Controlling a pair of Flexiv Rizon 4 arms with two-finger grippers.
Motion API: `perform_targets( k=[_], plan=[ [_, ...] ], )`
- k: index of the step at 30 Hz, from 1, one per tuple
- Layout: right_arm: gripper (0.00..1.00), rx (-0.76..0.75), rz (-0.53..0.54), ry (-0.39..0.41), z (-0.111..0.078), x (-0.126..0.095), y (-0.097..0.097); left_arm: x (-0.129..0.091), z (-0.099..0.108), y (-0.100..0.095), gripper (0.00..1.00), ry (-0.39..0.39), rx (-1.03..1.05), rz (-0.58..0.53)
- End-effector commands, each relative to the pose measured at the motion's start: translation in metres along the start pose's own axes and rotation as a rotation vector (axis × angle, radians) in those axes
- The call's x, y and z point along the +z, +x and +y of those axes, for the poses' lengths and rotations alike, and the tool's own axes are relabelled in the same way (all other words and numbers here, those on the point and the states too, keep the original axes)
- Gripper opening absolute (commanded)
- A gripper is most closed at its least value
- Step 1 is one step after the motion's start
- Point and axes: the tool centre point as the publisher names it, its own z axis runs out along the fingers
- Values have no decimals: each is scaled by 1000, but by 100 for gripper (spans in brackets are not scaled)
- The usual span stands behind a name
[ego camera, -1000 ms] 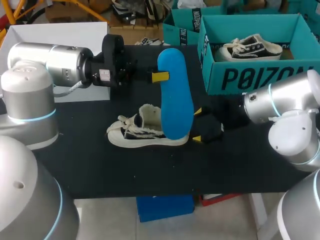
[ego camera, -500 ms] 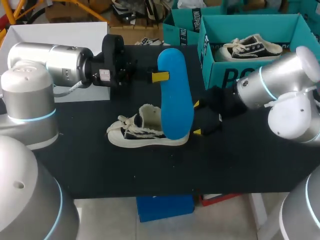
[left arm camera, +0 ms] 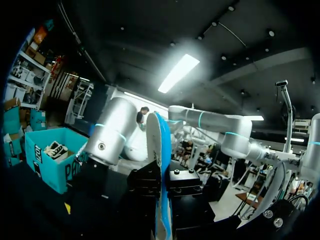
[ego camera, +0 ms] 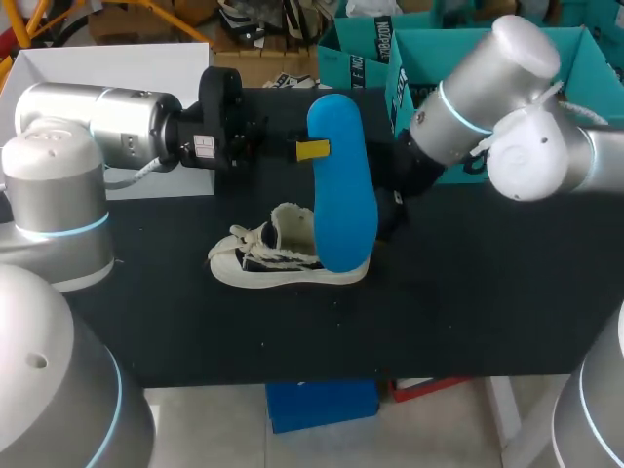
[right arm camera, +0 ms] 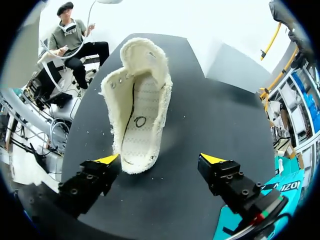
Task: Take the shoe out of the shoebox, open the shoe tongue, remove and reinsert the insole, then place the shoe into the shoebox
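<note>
shoe [ego camera: 283,258] upright on its sole midway along the worktop [ego camera: 468,292], toward the front edge, its mouth wide and bare inside, apparently left so for the insole to go back in. above its heel end the blue insole [ego camera: 343,185] stands on end, pinched near its top by the left gripper [ego camera: 310,149], probably poised for reinsertion; whether its foot touches the shoe cannot be told. the right gripper [right arm camera: 160,160] hovers over the heel, fingers spread wide and holding nothing; the shoebox [ego camera: 402,78] waits at the far right corner.
</note>
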Motion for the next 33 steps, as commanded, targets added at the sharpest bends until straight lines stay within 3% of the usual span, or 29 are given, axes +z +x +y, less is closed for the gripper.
perform_targets(
  k=[1, 20, 33],
  plan=[
    [100, -2, 49, 296, 15, 11, -12, 2, 1, 0, 0, 1, 2, -5],
    [100, -29, 112, 436, 55, 47, -16, 2, 1, 0, 0, 1, 2, -5],
    [100, -27, 152, 452, 61, 69, -20, 2, 1, 0, 0, 1, 2, -5]
  ],
)
